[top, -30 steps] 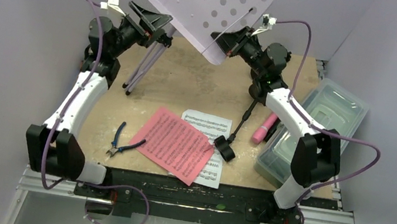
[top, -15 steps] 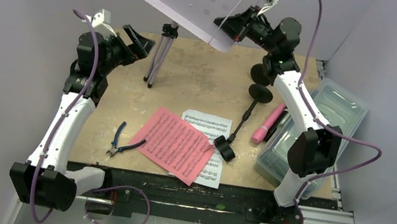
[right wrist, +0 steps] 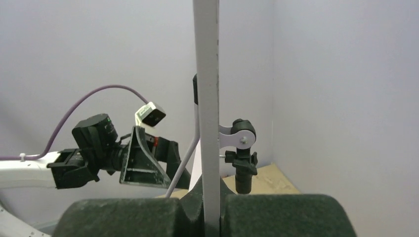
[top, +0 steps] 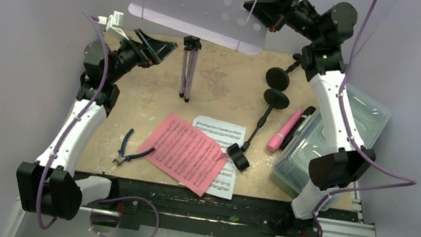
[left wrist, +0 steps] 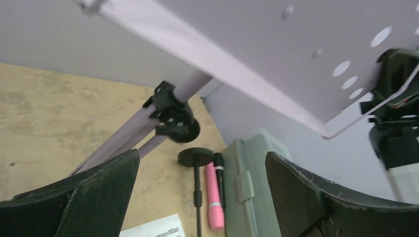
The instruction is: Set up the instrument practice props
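1. Top view: the lavender music desk [top: 200, 0] stands at the table's 12 o'clock on its tripod legs [top: 188, 71], which look drawn close together. The right gripper [top: 261, 6] is clamped on the desk's 3 o'clock edge. The left gripper [top: 158, 53] hangs at 9 o'clock of the legs, fingers apart and empty. The pink sheet [top: 187, 153] lies at 6 o'clock and the pink microphone [top: 281, 135] at 3 o'clock.
2. Left wrist view: the wide-spread fingers [left wrist: 94, 192] frame the legs' black hub [left wrist: 173, 118], not touching it.
3. Right wrist view: both pads [right wrist: 123, 217] pinch the desk's thin edge [right wrist: 206, 98].
4. Judgement: the step in hand is standing the desk upright. The next move likely calls for the left gripper to close on the legs and spread or steady them before the right lets go.
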Robot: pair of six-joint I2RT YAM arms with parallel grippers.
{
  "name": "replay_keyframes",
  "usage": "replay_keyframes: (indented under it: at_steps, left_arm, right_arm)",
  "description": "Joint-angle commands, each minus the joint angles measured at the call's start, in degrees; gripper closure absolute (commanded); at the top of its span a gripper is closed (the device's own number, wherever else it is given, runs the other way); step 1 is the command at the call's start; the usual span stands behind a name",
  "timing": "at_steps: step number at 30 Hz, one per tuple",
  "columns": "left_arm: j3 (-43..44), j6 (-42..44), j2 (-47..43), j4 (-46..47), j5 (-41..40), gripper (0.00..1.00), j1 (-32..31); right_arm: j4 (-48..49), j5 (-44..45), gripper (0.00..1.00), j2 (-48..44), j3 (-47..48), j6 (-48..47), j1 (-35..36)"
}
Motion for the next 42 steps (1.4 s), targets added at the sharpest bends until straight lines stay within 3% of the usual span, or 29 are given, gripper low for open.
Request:
replay_keyframes:
  at_steps: [1, 9, 11, 14, 17, 22, 26, 27, 28, 30, 34, 38, 42]
  left_arm:
    - [2.12, -14.15, -0.10, 11.81, 0.59, 0.02, 0.21]
    - [-6.48, -45.93, 4.36, 45.39, -6.91, 0.00, -0.81]
    - [-5.90, -47.29, 4.67, 45.28, -8.39, 0.00, -1.96]
    - [-2.14, -44.31, 4.76, 34.44, -10.00, 0.08, -3.82]
    - [-0.64, -43.28, 5.12, 28.37, -13.69, 0.24, -5.10]
    - [0.32, -44.63, 7.80, 27.88, -17.34, 0.51, -5.91]
    - [0.20, -47.98, 9.94, 27.91, -17.82, 0.85, -6.05]
    - [-0.31, -49.31, 10.31, 28.34, -17.64, 0.95, -6.03]
    - [-0.76, -50.14, 10.77, 28.97, -17.28, 0.99, -6.05]
    - [-1.37, -51.19, 11.50, 29.99, -16.10, 1.00, -6.05]
    - [-2.48, -53.78, 11.86, 32.12, -14.53, 1.00, -5.54]
    - [-1.51, -52.73, 10.74, 29.63, -14.50, 1.00, -5.16]
    - [-1.32, -52.95, 10.00, 28.92, -14.33, 1.00, -5.15]
  right_arm:
    - [8.72, -0.05, 1.00, -4.93, 1.51, 0.25, -0.62]
    - [15.83, 0.82, 1.00, -7.38, -5.90, 4.55, -0.48]
    - [16.48, 0.83, 1.00, -7.62, -6.59, 4.82, -0.49]
    - [17.41, 0.80, 1.00, -7.69, -7.42, 5.70, -0.41]
    - [17.19, 1.11, 1.00, -8.22, -8.63, 5.19, -0.11]
    - [14.16, 1.51, 1.00, -8.98, -9.28, 2.84, 0.92]
    - [8.39, 2.99, 1.00, -9.93, -9.54, -0.07, 1.62]
    - [7.12, 3.27, 0.94, -10.74, -10.39, -0.08, 1.63]
    - [5.75, 3.74, 0.78, -11.76, -11.46, -0.34, 1.55]
    - [0.92, 7.38, 0.42, -14.54, -14.24, -1.55, 1.16]
    - [-11.62, 16.76, 0.03, -22.16, -19.73, -6.26, 0.17]
    - [-21.63, 32.05, 0.01, -33.13, -27.69, -11.98, 0.11]
    - [-24.25, 42.44, 0.01, -45.26, -40.38, -8.64, 0.08]
